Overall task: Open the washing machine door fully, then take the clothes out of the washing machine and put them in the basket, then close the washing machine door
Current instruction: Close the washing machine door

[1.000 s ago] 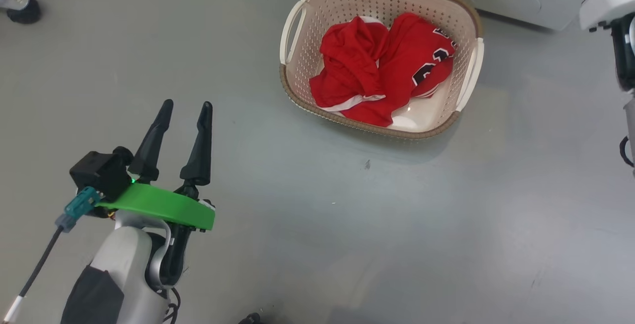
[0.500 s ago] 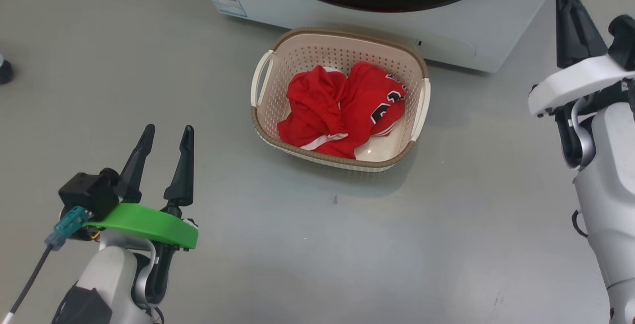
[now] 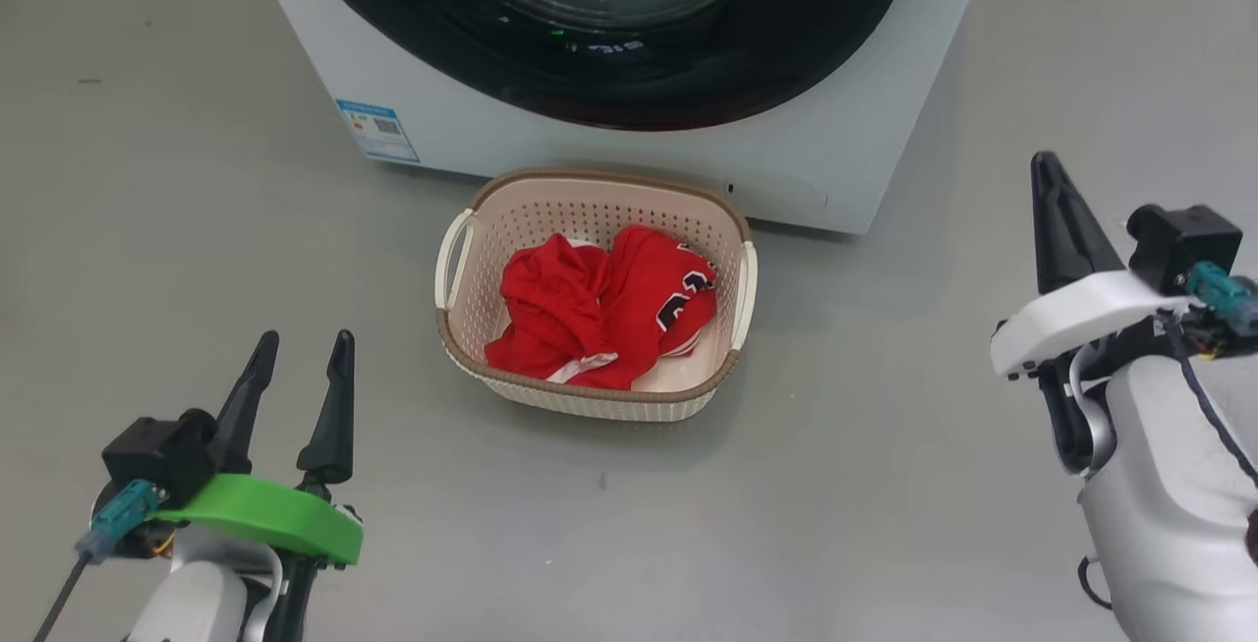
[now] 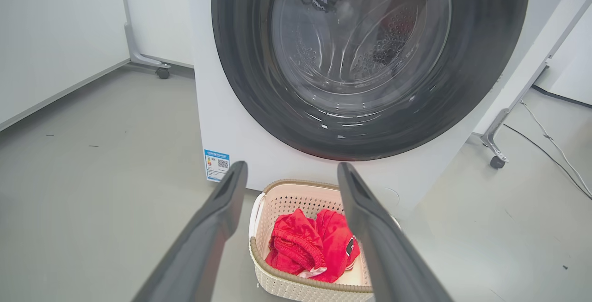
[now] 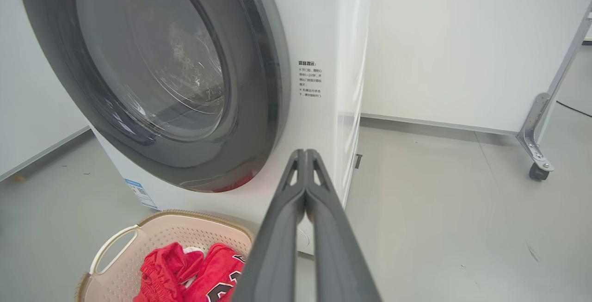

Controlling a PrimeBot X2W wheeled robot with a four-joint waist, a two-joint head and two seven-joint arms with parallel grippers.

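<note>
**Door lies ahead of both tools, and the right arm is nearer**

Your left tool hangs low over the floor with its two fingers spread apart and nothing between them. Your right tool has its fingers pressed together and is also empty.

The clothes lie bunched in the basket. The basket sits on the floor between your two arms, just in front of the washing machine.

The washing machine door looks flush against the front panel in both wrist views, and the steel drum shows through its glass. Judged from that, the unloading is done and the door seems already shut. At most it needs a check or a last press.

If you do press it, the door is forward of and above both tools, facing you square on. The right tool reaches further toward the machine and points just below the lower right of the door's black rim, so it is the nearer arm. The left tool is further back and looks across the basket at the door.

Raise whichever arm you use before moving it forward, since the basket sits low beneath the door
</note>
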